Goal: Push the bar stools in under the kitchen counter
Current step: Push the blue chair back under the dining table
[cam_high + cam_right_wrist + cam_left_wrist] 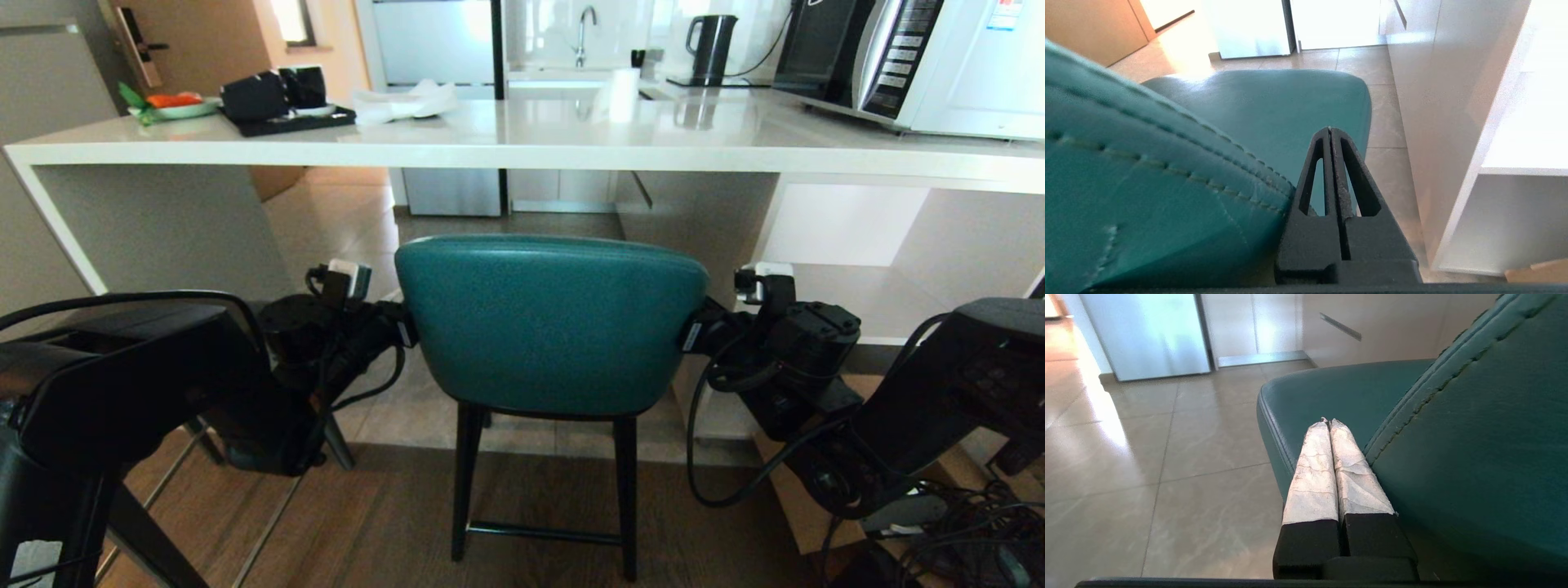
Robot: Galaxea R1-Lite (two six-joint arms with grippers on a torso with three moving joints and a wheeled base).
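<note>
Teal stool (551,322): stands on the floor in front of the table (522,135), its rounded back facing the robot and its seat already past the slab's near edge, partly under it.
Left gripper (1329,421): jaws together, holding nothing; it lies alongside the left edge of the stool's back, fingers pointing forward over the seat's side.
Right gripper (1330,130): jaws together as well, empty; it lies against the right edge of the back in the same way.
Key relation: the stool's back sits between the two grippers, each arm equally near its own side; the table's open bay lies straight ahead of the jaws, the seat partly in it.
Gap: the white panel and shelf cubbies (849,237) stand to the right of the stool, near its seat.
Next move, as judged: an even forward push from both sides, kept straight so the seat clears the panel.
Grey stool: only thin legs show at the lower left.
</note>
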